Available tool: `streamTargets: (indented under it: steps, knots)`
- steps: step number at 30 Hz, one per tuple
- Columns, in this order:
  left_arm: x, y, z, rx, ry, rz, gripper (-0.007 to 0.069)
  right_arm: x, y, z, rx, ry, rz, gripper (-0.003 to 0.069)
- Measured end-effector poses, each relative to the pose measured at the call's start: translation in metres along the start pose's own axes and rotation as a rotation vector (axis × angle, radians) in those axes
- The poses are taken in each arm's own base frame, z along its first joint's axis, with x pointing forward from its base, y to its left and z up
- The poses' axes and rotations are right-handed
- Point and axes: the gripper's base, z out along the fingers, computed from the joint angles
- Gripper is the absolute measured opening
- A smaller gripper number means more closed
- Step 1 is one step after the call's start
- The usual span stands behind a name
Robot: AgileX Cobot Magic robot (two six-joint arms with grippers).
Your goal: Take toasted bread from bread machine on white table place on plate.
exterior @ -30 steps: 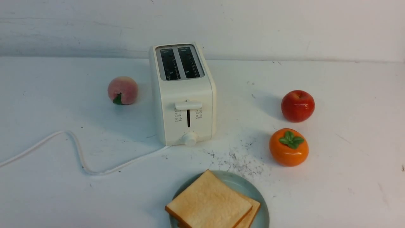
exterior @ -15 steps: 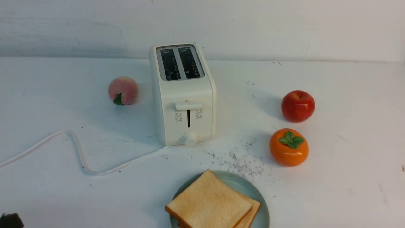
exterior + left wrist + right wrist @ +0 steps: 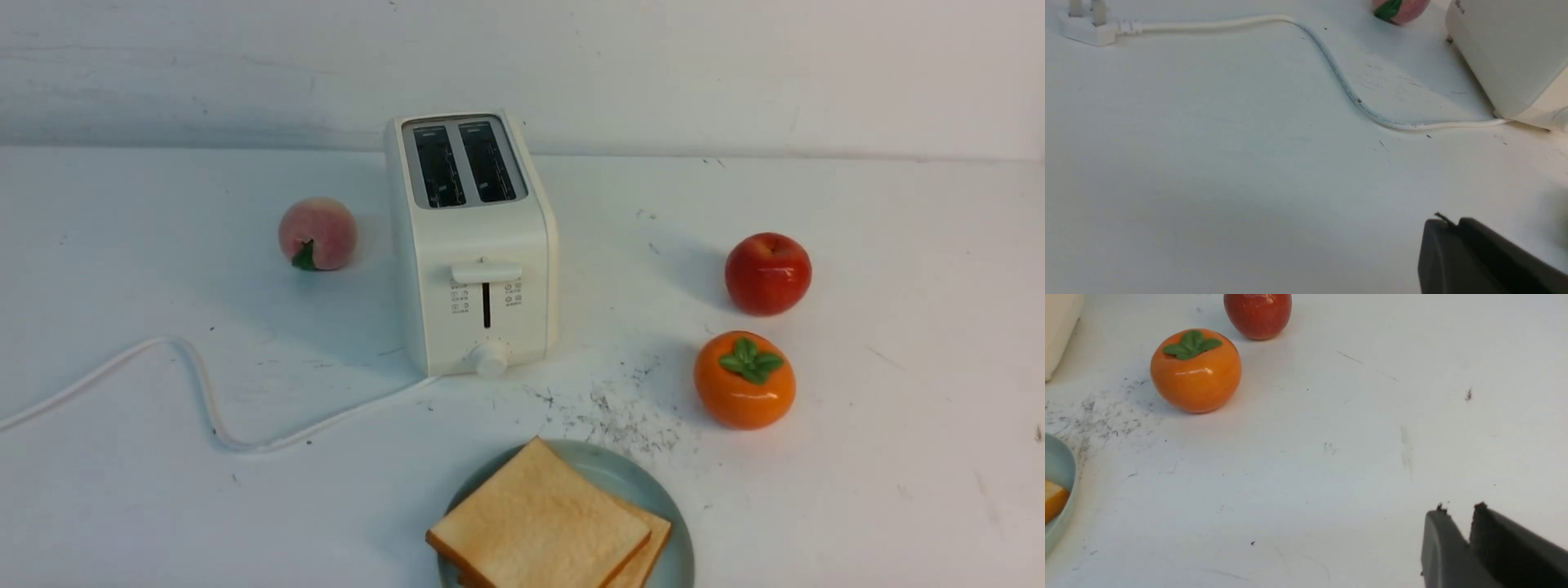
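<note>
Two slices of toasted bread lie stacked on the pale blue-green plate [image 3: 645, 482] at the front middle of the white table [image 3: 898, 457]: the top slice [image 3: 539, 523] partly covers the lower one [image 3: 653, 543]. Behind it stands the bread machine [image 3: 478, 245], both of its slots dark and empty. Neither gripper shows in the front view. In the left wrist view my left gripper [image 3: 1451, 222] hovers over bare table near the cord [image 3: 1331, 65], fingers pressed together and empty. My right gripper [image 3: 1457, 510] shows a narrow gap between its tips, with nothing in it.
A peach [image 3: 317, 233] sits left of the bread machine. A red apple [image 3: 768, 273] and an orange persimmon [image 3: 744, 380] stand to the right. The white cord [image 3: 204, 392] snakes across the left front to a plug [image 3: 1086, 26]. Dark scuffs [image 3: 620, 416] mark the table.
Half a second ago a dark piece of the left gripper showed at the front view's bottom left corner; it is gone from that view now. Nothing on the table has moved.
</note>
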Motion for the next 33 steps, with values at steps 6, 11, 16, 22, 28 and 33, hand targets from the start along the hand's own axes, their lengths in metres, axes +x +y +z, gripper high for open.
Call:
streamTargets:
  steps: [6,11,16,22,28,33]
  knots:
    - [0.0008,-0.0014,0.0000,0.025,0.013,0.004,0.0036,0.0000,0.0000,0.0000,0.000,0.000,0.000,0.0119]
    - [0.0011,-0.0021,0.0000,0.033,0.017,-0.016,0.0039,0.0000,0.0000,0.0000,0.000,0.000,0.000,0.0125]
    - [0.0012,-0.0022,0.0000,0.033,0.018,-0.018,0.0043,0.0000,0.0000,0.0000,0.000,0.000,0.000,0.0132]
    - [0.0012,-0.0022,0.0000,0.033,0.018,-0.018,0.0051,0.0000,0.0000,0.0000,0.000,0.000,0.000,0.0139]
    - [0.0012,-0.0021,0.0000,0.033,0.018,-0.018,0.0054,0.0000,0.0000,0.0000,0.000,0.000,0.000,0.0148]
    - [0.0012,-0.0022,0.0000,0.034,0.018,-0.019,0.0057,0.0000,0.0000,0.0000,0.000,0.000,0.000,0.0149]
